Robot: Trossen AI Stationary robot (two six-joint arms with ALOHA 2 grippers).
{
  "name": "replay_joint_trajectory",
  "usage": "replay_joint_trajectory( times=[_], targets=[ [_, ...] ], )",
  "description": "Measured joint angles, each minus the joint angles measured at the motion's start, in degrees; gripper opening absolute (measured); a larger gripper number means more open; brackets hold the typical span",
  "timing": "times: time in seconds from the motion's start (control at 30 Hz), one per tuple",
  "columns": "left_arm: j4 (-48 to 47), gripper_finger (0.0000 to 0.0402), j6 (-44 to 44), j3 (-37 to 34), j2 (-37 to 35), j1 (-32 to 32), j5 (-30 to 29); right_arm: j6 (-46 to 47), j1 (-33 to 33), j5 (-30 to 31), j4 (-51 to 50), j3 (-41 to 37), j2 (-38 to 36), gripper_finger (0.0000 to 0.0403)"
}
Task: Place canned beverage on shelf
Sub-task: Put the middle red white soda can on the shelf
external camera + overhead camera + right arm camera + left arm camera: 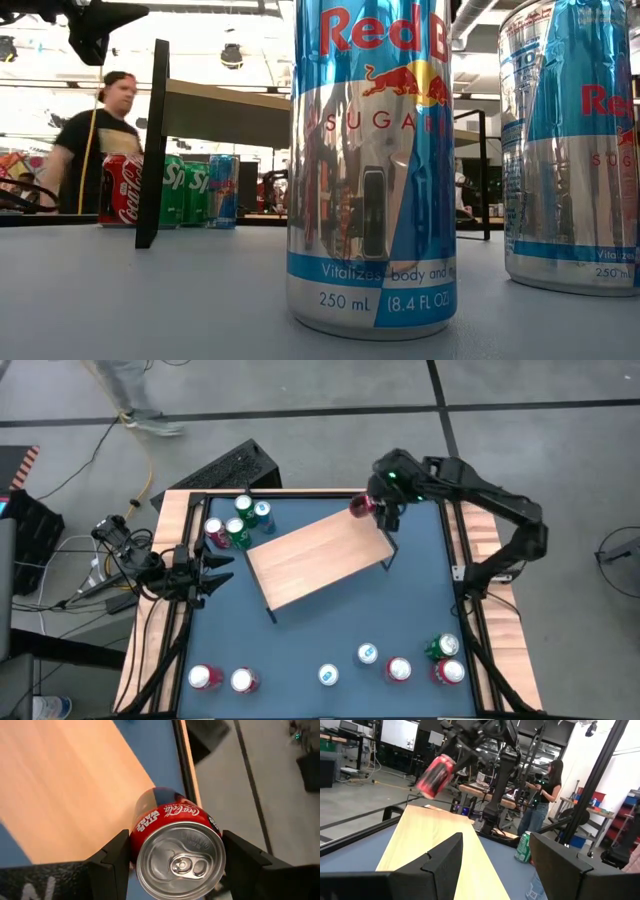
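Blue tabletop point(330, 625): eleven standing cans (one more in right pincer point(372, 506)).

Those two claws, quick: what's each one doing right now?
Left gripper: open, holding nothing, waiting at the table's left edge.
Right gripper: shut on a red cola can, held tilted above the shelf's far end.

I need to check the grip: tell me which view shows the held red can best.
The right wrist view: the red can fills it, lid-on, clamped between the right gripper fingers above the shelf. The left wrist view shows it tilted in the air; the high view, small at the shelf's far corner. I cannot find it in the low view.
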Motion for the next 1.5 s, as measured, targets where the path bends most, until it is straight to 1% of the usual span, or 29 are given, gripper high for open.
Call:
replay_joint_trajectory(
  times=[0.13, 0.37, 0.43, 0.5, 0.6, 0.67, 0.83, 1.17, 1.3, 1.5],
  targets=[
    [-0.01, 0.0216, -0.51, 0.00, 0.02, 0.00, -0.26, -2.93, -0.36, -0.30, -7.05, 7.88, 6.32, 0.0230],
    [-0.02, 0.0216, -1.38, 0.00, 0.00, 0.00, -0.82, -6.59, -0.62, -2.15, -19.66, 28.40, 17.13, 0.0230],
    [-0.02, 0.0216, -1.38, 0.00, 0.00, 0.00, -0.82, -6.56, -0.62, -3.27, -21.31, 32.88, 19.67, 0.0230],
    [-0.02, 0.0216, -1.42, 0.00, 0.00, 0.00, -0.83, -6.56, -1.02, -5.21, -18.80, 31.58, 19.38, 0.0230],
    [-0.01, 0.0216, -1.53, 0.00, 0.00, 0.00, -0.82, -6.17, -1.53, -7.25, -20.42, 30.89, 20.19, 0.0230],
    [-0.02, 0.0216, -1.84, 0.00, 0.00, 0.00, -0.81, -5.32, -2.05, -7.19, -21.88, 30.88, 21.18, 0.0230],
    [-0.02, 0.0216, -1.95, 0.00, 0.00, 0.00, -0.79, -5.41, -2.63, -6.30, -21.20, 30.86, 23.68, 0.0230],
    [-0.26, 0.0216, -1.93, -0.02, 0.00, 0.00, -0.81, -4.01, -3.37, -7.49, -21.28, 30.85, 23.82, 0.0230],
    [-0.40, 0.0216, -1.94, 0.00, 0.00, 0.00, -0.81, -3.50, -3.89, -9.08, -21.28, 30.84, 23.82, 0.0231],
    [-0.53, 0.0216, -1.92, -0.01, 0.00, 0.00, -0.81, -3.10, -3.98, -9.03, -21.22, 30.49, 24.88, 0.0231]
  ],
)
